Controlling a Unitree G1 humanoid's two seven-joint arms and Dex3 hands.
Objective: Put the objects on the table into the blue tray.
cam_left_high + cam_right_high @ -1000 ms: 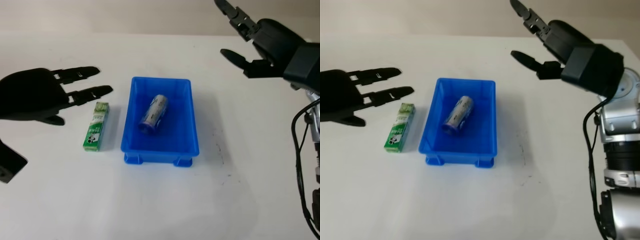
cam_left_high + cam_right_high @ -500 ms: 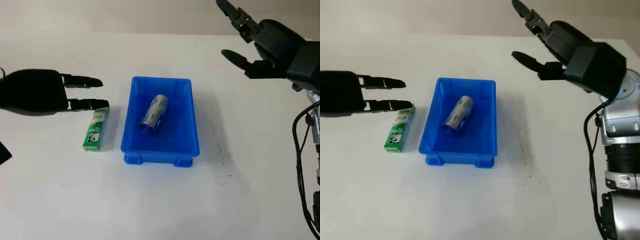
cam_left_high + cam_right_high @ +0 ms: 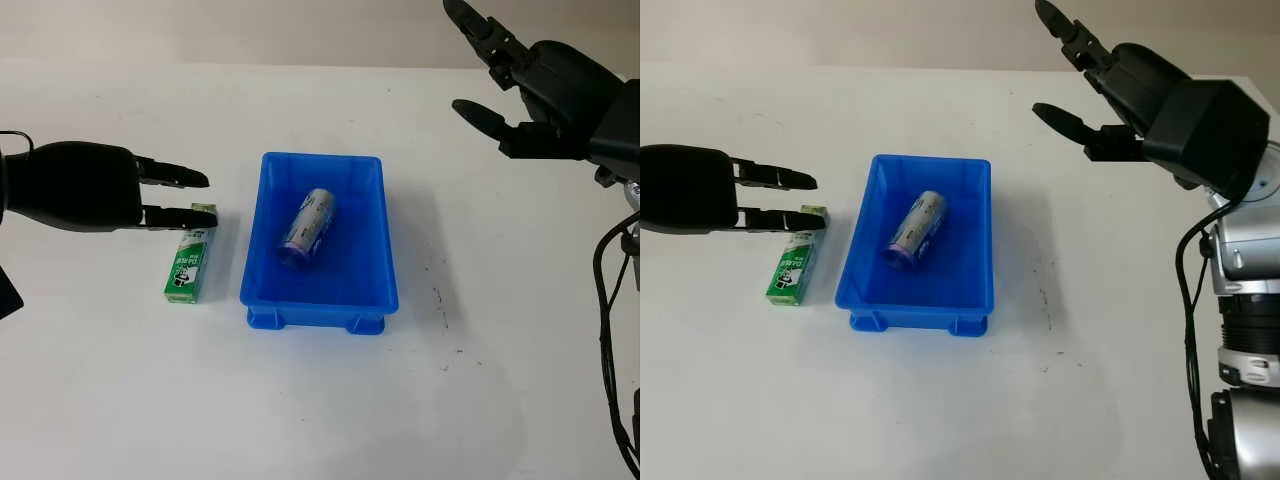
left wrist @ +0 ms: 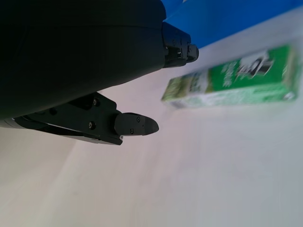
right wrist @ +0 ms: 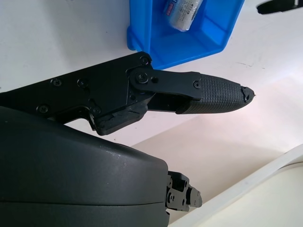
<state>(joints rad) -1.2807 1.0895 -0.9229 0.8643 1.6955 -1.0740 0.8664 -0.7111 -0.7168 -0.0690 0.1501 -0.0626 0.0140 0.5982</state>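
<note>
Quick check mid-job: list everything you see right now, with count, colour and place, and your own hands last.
Tray: one, blue, middle of the table.
Can: one, silver with purple print, lying on its side inside the tray.
Box: one, green and white, flat on the table beside the tray, on the left-hand side.
Table: one, white.
Left hand: black, open, at the box's far end.
Right hand: black, open, raised beyond the tray's far right.

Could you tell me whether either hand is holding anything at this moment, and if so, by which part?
Nothing is held. The left hand is open beside the green box's far end; the right hand is open, raised.
</note>
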